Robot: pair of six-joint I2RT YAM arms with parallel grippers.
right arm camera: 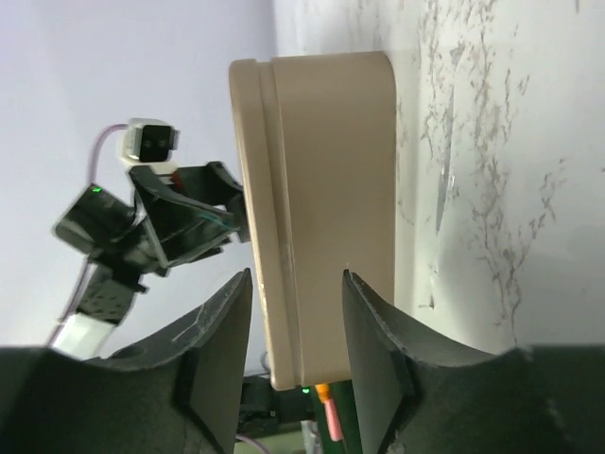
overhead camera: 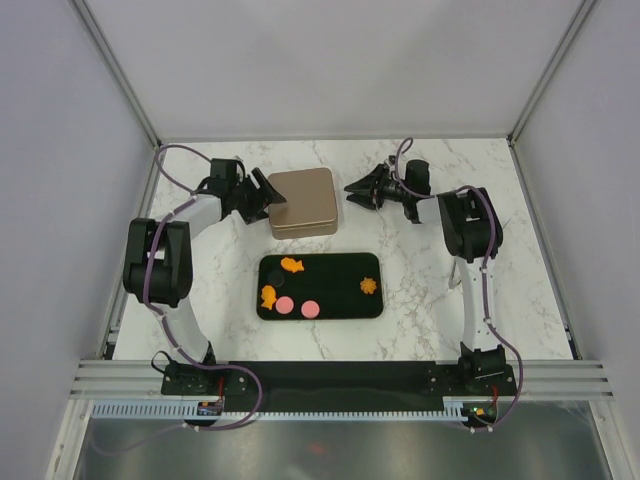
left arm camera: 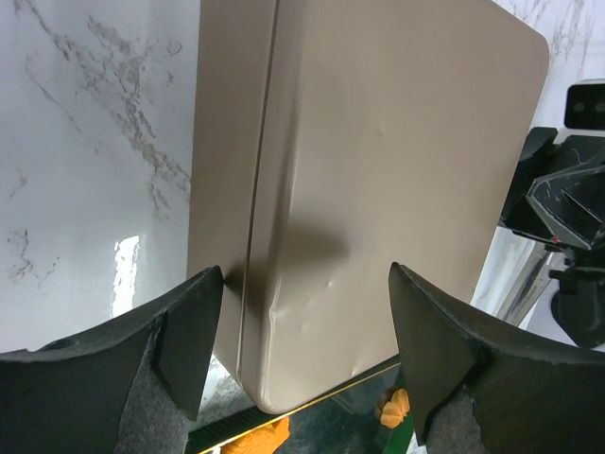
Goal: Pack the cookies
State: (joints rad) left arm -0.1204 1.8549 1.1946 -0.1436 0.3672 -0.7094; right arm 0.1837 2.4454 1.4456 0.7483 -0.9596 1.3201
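Tan lidded tin [overhead camera: 302, 202] toward far edge of counter [overhead camera: 420, 320], mid-width; black tray [overhead camera: 340, 300] just nearer, at counter's centre; six cookies [overhead camera: 291, 265] lying on tray: three orange, two pink, one dark, five toward left end, one orange toward right end; left gripper [overhead camera: 268, 193] at tin's left side, jaws open, holding nothing; right gripper [overhead camera: 354, 189] just off tin's right side, jaws open, empty.

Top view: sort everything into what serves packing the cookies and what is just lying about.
For the job: cookies, black tray, tan tin, left gripper, right gripper.
Just there: marble table, enclosure walls.
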